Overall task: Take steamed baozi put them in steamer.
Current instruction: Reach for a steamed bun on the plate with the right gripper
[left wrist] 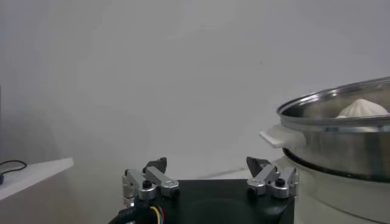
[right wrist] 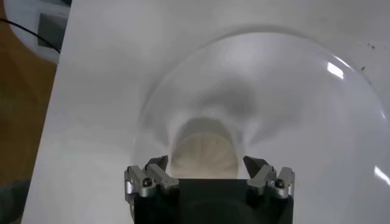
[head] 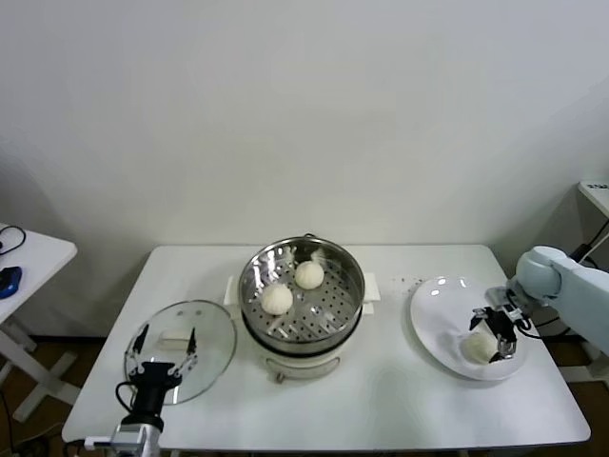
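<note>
Nearest the head camera, at 7 o'clock on the table (head: 381, 409): left gripper (head: 164, 341), black fingers spread wide, empty, poised above round glass lid (head: 205, 367) with white handle (head: 173, 337)

Centre of table: steamer (head: 302, 295), round polished stainless-steel pot, perforated steel tray inside, cream-white base with side handles; seen from left wrist as shiny rim and wall (left wrist: 341, 146)

Inside steamer: two steamed baozi, smooth cream-white domes, one at 8 o'clock of tray (head: 277, 298), one at 12 o'clock (head: 308, 274), apart from each other

At 3 o'clock of table: flat glossy white plate (head: 438, 309), round

On plate, at its 4 o'clock: third baozi (head: 479, 347), pale, rounded, faintly pleated top (right wrist: 204, 155)

Right gripper (head: 499, 328): fingers parted wide, straddling this bun, one fingertip (right wrist: 155, 164) on either side; contact with dough cannot tell
</note>
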Controlling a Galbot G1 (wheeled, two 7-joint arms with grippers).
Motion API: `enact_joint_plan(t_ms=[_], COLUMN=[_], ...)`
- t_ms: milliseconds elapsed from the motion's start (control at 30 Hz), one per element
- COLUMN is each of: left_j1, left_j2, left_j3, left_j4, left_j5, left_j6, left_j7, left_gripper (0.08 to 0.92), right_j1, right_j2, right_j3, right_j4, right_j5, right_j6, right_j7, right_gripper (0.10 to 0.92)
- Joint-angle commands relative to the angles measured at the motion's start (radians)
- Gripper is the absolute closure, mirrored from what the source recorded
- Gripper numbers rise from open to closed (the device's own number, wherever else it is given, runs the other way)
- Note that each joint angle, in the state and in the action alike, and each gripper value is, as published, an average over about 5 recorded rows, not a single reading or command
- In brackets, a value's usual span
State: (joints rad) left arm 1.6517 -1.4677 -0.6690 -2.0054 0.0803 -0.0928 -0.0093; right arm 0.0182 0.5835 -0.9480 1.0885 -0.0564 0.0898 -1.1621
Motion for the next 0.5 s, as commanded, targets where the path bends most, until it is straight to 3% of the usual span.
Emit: enact_joint_plan(t_ms=[33,300,500], left_j1=[0.000,-0.001,0.000], left_j2=[0.001,0.002,0.002], left_j3=[-0.002,-0.002,-0.002], left_j4=[0.002,0.001,0.000], left_j5=[-0.001,0.000,0.000], left_j6=[0.000,0.001,0.001], left_j7=[-0.001,-0.001,-0.001], left_gripper=[0.177,0.177,0.177], right_j1=[-0.029,-0.031,-0.029], right_j2=[0.013,0.019,0.019], right_j3=[0.020,0.025,0.027], right_j4=[-0.021,-0.028,-0.030], right_j5=[-0.029,-0.040,-0.042], right_j6=[0.002,0.004,0.004], right_j7=[0.002,0.003,0.003], right_gripper=[0.203,0.206,0.272])
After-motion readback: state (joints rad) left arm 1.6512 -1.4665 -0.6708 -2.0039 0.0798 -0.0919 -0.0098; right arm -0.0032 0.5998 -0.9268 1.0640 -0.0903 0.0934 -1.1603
